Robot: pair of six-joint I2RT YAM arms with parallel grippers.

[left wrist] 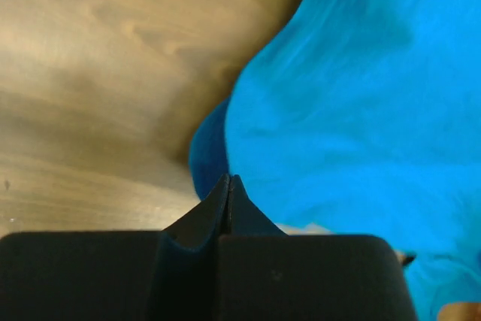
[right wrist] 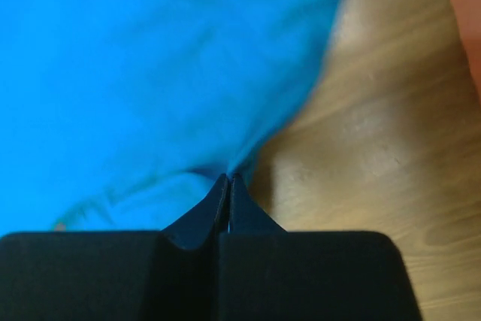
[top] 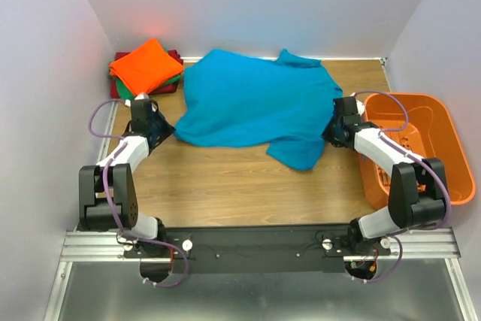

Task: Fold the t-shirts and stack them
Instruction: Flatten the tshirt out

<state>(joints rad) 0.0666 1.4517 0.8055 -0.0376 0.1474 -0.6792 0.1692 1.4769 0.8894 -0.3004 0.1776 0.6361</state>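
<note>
The teal-blue t-shirt (top: 252, 103) is held up, spread and rumpled, just over the middle of the wooden table. My left gripper (top: 167, 129) is shut on its left edge; the left wrist view shows the jaws (left wrist: 228, 180) closed on the cloth (left wrist: 353, 110). My right gripper (top: 331, 131) is shut on its right edge; the right wrist view shows the jaws (right wrist: 228, 178) closed on the cloth (right wrist: 150, 73). A folded bright orange t-shirt (top: 146, 65) tops a stack at the back left, over a green one (top: 171, 80) and a dark red one (top: 174, 56).
An orange plastic basket (top: 443, 178) stands at the right edge, next to my right arm. White walls close the table on the left, back and right. Bare wood (top: 240, 186) lies in front of the shirt.
</note>
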